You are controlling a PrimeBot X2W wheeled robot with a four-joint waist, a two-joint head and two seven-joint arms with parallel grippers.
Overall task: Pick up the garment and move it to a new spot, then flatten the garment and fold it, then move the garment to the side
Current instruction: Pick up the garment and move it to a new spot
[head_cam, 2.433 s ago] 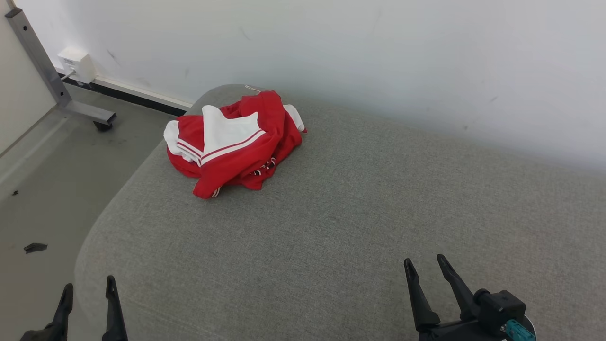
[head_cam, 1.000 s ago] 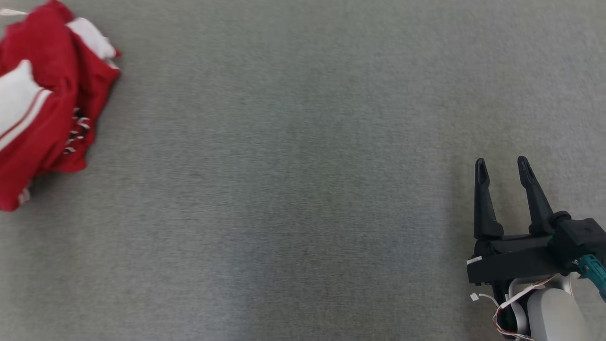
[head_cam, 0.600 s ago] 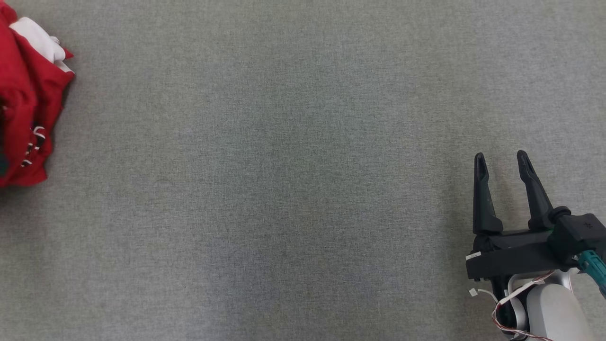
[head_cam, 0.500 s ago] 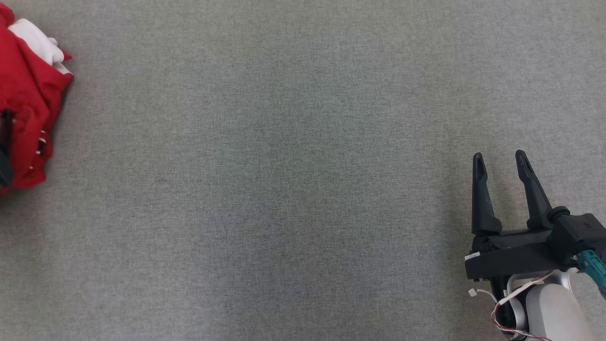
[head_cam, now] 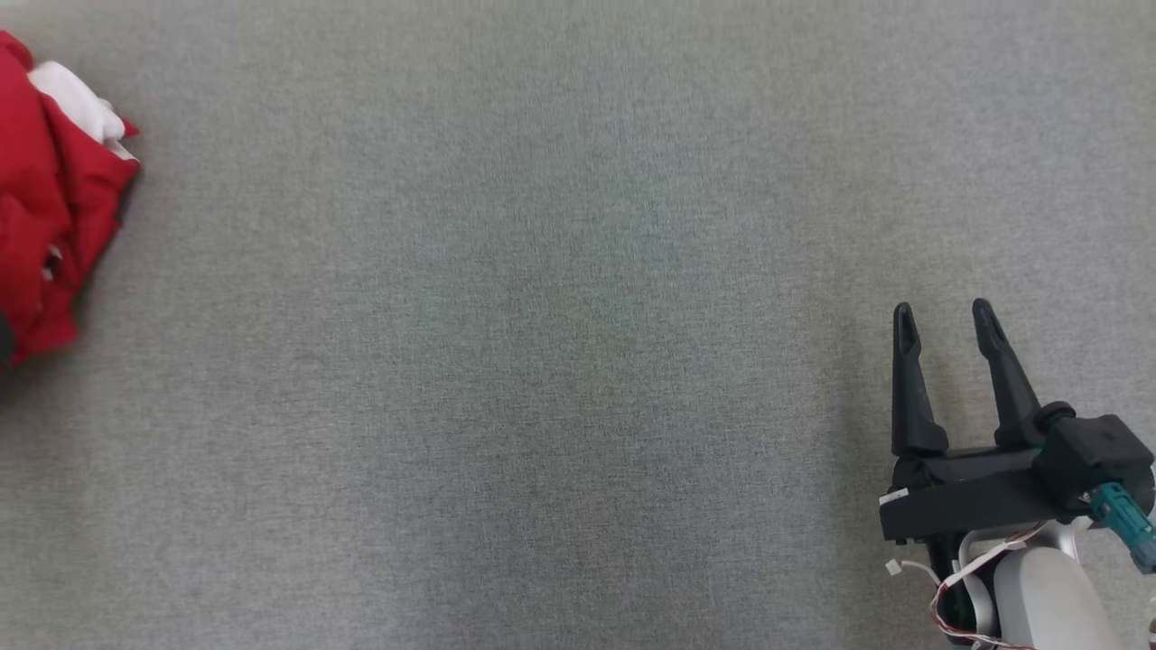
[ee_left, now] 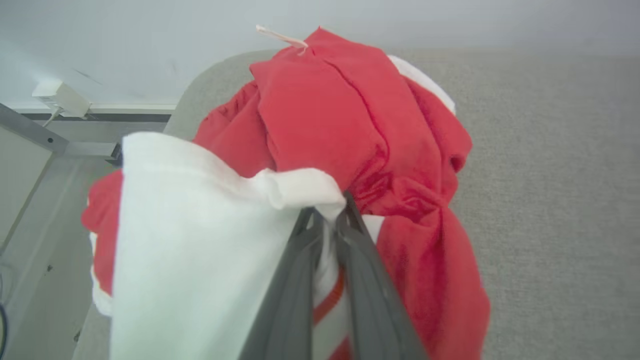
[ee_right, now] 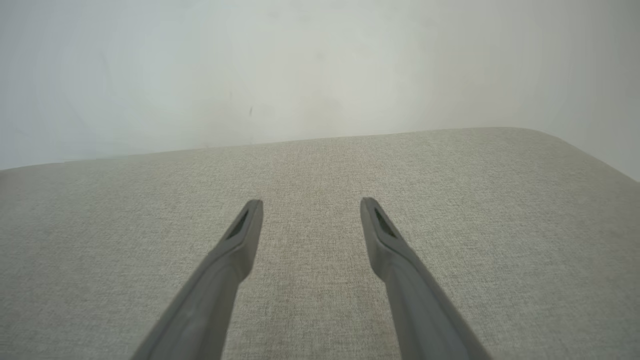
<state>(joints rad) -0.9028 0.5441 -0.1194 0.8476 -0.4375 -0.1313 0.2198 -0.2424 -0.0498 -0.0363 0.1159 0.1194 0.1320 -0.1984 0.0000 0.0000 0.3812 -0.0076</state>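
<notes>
Head view: right claw (head_cam: 943, 316) spread wide, holding nothing, over the grey cushion (head_cam: 542, 361); red-and-white garment (head_cam: 54, 208) well off to its left.
Left wrist view: left claw (ee_left: 327, 217) pinched narrow on the garment's white fold, red cloth bunched just beyond its tips.
Right wrist view: right claw gaping, cushion beneath, pale wall (ee_right: 300, 65) ahead.

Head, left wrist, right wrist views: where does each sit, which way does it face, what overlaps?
Head: on the head, looking down at the grey cushion; right fingers lower right, garment at left edge.
Left wrist: on the left arm, looking along the left fingers, shut on the garment; wall beyond.
Right wrist: on the right arm, looking along the open right fingers across the cushion to the wall.
Shared: head and left wrist both show the garment.
</notes>
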